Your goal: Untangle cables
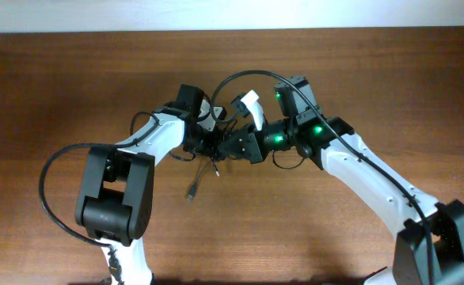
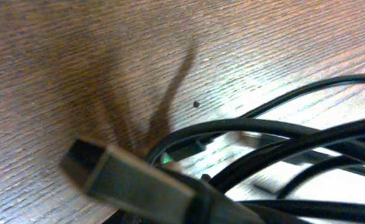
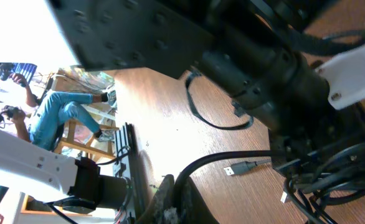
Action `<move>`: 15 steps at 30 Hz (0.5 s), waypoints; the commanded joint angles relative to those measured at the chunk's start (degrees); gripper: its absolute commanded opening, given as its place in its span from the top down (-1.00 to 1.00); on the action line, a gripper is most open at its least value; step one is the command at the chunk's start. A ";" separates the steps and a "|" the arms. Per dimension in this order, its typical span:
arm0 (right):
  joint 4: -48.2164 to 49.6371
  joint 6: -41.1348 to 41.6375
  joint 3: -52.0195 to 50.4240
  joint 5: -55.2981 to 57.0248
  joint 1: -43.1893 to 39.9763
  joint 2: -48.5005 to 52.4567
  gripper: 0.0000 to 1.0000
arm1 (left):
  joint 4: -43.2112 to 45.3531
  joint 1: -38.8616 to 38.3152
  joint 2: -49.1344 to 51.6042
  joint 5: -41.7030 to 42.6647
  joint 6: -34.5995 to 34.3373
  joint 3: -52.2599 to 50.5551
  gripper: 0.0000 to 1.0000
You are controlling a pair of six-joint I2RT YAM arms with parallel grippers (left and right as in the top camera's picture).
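Cables (image 1: 214, 154), thin, black and flexible with small grey plug ends, are sitting knotted at mid-table, between the two claws. One strand is trailing out toward the arms' bases, ending in a grey metal plug (image 1: 192, 191). The left gripper (image 1: 200, 142) and right gripper (image 1: 236, 146) are crowding the knot from either side; I cannot tell whether the left claw is apart or clamped; the right one is shut. The brown wooden table (image 1: 74, 79) is lying beneath.

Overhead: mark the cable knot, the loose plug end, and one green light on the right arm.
cables (image 1: 214, 149): overhead, middle of the knot.
loose plug end (image 1: 191, 192): overhead, the grey tip.
green light (image 1: 279, 140): overhead, its glowing centre.
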 commanded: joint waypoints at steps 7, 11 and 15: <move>20.98 12.57 1.27 -13.66 -0.04 -5.51 0.92 | -0.28 0.13 1.95 -0.98 0.83 -0.44 0.49; 26.21 16.57 1.27 -13.64 -0.09 -6.71 0.92 | -2.82 1.05 1.95 -0.96 0.85 1.27 0.49; 26.12 16.63 1.27 -13.75 -1.16 -7.98 0.92 | -3.39 2.03 1.95 -1.01 0.85 1.70 0.47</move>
